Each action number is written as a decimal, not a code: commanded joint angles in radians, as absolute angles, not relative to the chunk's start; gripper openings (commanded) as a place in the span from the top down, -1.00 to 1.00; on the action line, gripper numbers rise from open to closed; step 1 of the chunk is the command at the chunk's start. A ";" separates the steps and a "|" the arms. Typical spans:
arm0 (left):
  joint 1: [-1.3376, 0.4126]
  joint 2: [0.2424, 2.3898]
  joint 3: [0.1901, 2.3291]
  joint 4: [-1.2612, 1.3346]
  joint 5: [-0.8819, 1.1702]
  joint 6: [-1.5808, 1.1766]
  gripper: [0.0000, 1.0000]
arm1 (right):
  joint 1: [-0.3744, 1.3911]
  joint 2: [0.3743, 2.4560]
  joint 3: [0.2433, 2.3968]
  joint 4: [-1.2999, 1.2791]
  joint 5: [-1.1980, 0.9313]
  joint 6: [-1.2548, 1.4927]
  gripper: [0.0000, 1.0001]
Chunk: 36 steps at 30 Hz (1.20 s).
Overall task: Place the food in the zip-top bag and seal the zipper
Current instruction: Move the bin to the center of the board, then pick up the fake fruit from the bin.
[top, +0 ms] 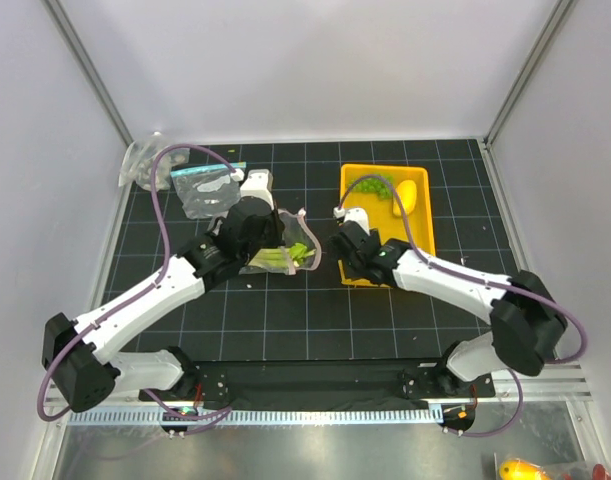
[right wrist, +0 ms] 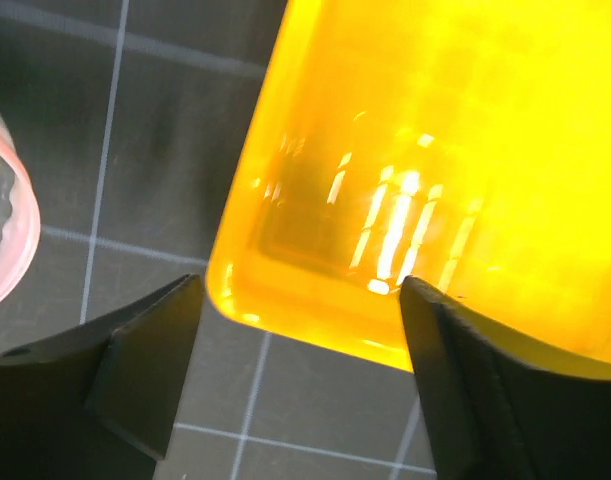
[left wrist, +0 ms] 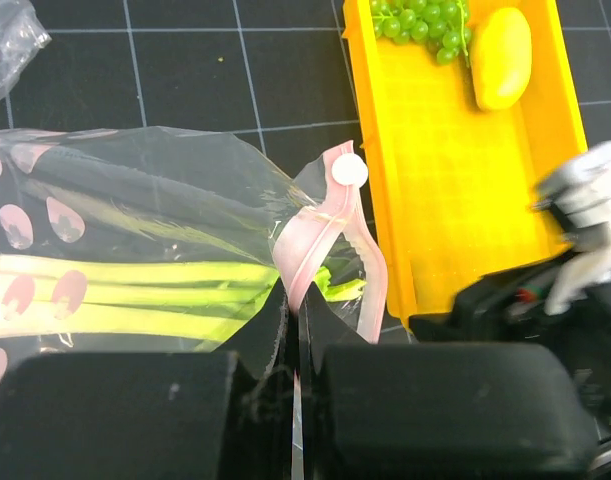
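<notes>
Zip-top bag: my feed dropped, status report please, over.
Left gripper shut on zip-top bag mouth, leek inside. Right gripper open at yellow tray corner. Lemon, grapes in tray. No obstruction seen.

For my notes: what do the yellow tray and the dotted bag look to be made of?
The tray is likely hard moulded plastic, glossy and slightly translucent: bright streaks of light glint off it in the right wrist view. The bag looks like thin clear plastic film, creased and shiny, with the leek showing through it. Its zipper strip seems to be thicker, opaque pink plastic.
</notes>
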<state>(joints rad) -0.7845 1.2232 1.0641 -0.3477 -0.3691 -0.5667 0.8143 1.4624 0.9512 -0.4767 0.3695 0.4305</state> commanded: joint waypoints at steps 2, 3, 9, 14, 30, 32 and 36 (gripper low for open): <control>-0.785 1.190 1.068 -0.295 -0.402 -0.558 0.99 | 0.795 1.338 0.983 -0.457 0.500 0.420 -0.81; -0.784 1.190 1.068 -0.296 -0.405 -0.557 0.99 | 0.790 1.335 1.015 -0.459 0.511 0.394 -0.80; -0.785 1.195 1.069 -0.295 -0.405 -0.552 0.98 | 0.583 1.422 1.150 -0.448 0.361 0.336 -0.86; -0.784 1.206 1.074 -0.295 -0.380 -0.554 0.98 | 0.422 1.558 1.256 -0.442 0.351 0.348 -0.87; -0.785 1.230 1.080 -0.299 -0.373 -0.563 0.98 | 0.206 2.060 1.523 -0.405 0.473 0.422 -0.76; -0.785 1.233 1.081 -0.301 -0.377 -0.561 0.98 | 0.184 2.092 1.542 -0.423 0.451 0.439 -0.56; -0.784 1.235 1.083 -0.301 -0.373 -0.560 0.98 | 0.181 2.050 1.475 -0.365 0.411 0.457 -0.09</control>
